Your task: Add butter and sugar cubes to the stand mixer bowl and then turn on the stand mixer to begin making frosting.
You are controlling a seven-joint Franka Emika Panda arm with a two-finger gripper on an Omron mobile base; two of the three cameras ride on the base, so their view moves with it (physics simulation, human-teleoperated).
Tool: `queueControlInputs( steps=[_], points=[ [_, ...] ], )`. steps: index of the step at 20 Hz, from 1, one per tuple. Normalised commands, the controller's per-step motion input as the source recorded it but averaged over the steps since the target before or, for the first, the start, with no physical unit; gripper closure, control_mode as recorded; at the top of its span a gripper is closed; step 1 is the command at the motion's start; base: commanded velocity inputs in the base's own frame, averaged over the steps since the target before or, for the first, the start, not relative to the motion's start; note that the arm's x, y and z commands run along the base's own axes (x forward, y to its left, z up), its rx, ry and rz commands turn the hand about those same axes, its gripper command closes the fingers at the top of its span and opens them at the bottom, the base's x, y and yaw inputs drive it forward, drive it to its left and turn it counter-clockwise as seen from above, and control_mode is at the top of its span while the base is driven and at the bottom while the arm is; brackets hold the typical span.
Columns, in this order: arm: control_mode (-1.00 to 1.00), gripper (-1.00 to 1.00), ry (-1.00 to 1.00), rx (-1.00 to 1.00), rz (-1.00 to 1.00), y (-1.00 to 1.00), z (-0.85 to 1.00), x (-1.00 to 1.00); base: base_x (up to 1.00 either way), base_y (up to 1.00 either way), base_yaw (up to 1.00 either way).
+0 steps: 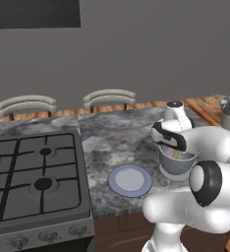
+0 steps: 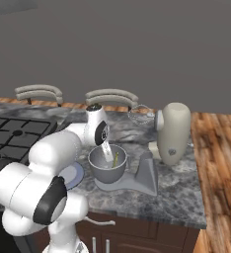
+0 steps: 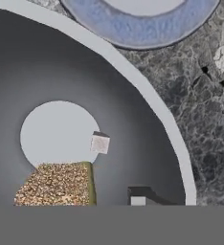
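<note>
Bowl: the stand mixer bowl point(image 3: 147, 95) is showing smooth grey metal with a thick pale rim, sitting centre-right in the left base view.
Butter: the butter point(image 2: 115, 159), a thin yellow stick, is leaning inside the bowl.
Cube: a small pale sugar cube point(image 3: 100, 144) is lying on the bowl's floor.
Counter: the counter point(image 1: 117, 142) is looking like mottled grey stone.
Tool: the tool point(image 2: 108, 154) is hanging over the bowl; whether it is released, I cannot tell.

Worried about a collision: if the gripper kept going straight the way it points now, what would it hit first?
Probably the butter just ahead of the gripper inside the stand mixer bowl, else the bowl's floor; depth is unclear.
</note>
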Motion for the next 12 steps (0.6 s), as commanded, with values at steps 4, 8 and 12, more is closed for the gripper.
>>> queueControlInputs(
  steps=[4,8,12],
  points=[
    [-1.0,-1.0,0.0,0.0,0.0,0.0,0.26,-0.37,0.0,0.0,0.0],
    [-1.0,-1.0,0.0,0.0,0.0,0.1,0.29,-0.08,0.0,0.0,0.0],
    [-1.0,-1.0,0.0,0.0,0.0,0.11,-0.05,0.0,0.0,0.0,0.0]
  ],
)
